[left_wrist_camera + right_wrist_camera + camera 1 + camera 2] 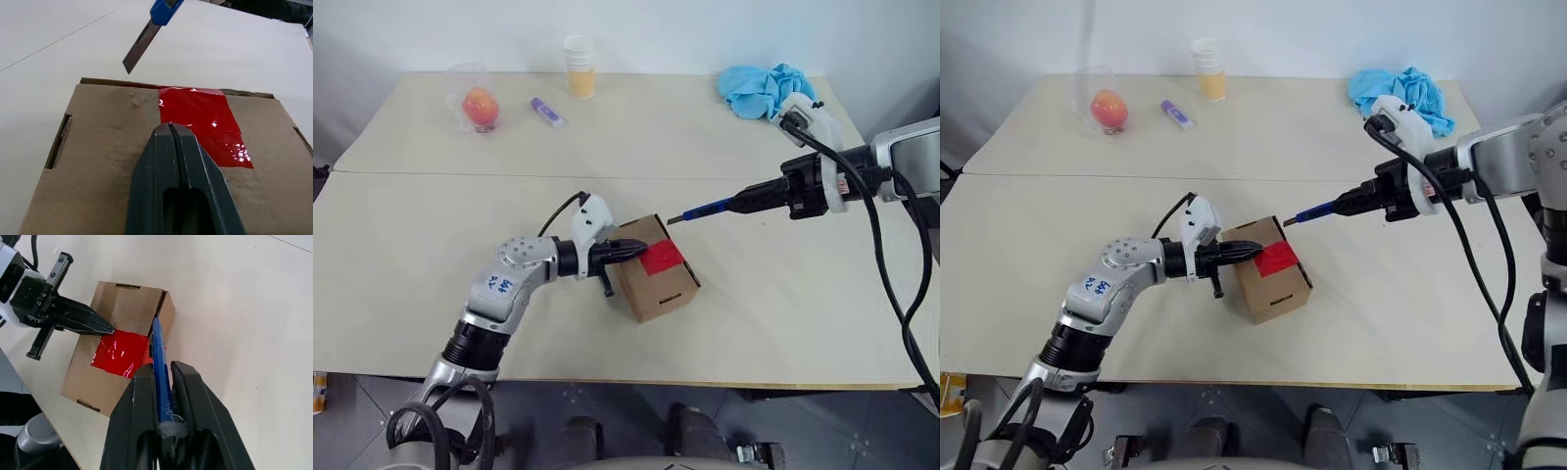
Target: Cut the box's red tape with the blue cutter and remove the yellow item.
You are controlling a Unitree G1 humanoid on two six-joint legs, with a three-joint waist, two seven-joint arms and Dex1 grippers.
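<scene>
With your left tool (631,251) shut and pressing the box (656,284) at mid-tabletop (783,323), lower the blue cutter (710,210), clamped in your right tool (744,203), onto the red tape's (661,258) far edge.

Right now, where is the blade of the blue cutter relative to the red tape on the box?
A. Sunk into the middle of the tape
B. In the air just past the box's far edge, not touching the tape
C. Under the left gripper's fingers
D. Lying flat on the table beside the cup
B: the left wrist view shows the blue cutter with its blade tip hanging above the table beyond the box, clear of the uncut red tape.
</scene>
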